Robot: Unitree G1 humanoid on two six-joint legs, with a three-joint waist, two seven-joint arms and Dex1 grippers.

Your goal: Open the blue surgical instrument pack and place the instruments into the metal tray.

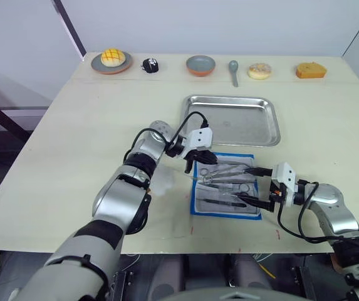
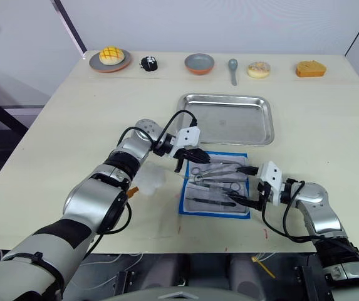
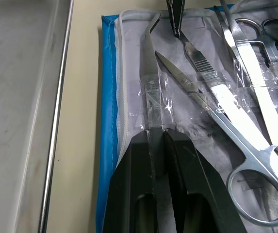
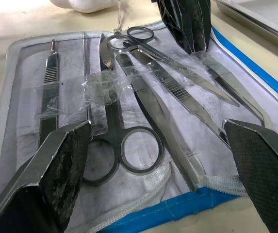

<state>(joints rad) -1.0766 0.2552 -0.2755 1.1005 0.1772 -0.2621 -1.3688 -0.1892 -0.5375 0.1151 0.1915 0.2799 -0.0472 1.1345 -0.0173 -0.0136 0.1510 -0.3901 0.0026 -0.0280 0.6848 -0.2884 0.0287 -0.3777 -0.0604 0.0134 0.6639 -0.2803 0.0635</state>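
Left eye view: opened blue surgical instrument pack [image 1: 225, 188] lies on the bench [image 1: 72, 138], beside the metal tray [image 1: 232, 119].
Left claw [image 1: 202, 158] is clamped on one of the instruments [image 3: 150, 68] in the pack; right claw [image 1: 252, 185] stands wide apart at the pack's right edge.

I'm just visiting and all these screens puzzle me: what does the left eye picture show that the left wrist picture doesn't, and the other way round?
The left eye view takes in the far table edge: a yellow bun on a grey plate, a grey bowl, a grey spoon, and the open right gripper.

The left wrist view reveals clear tape over the slim bent silver tweezers, pinched by the left gripper.

Both share the opened blue surgical instrument pack, its silver instruments and the empty shallow steel tray.
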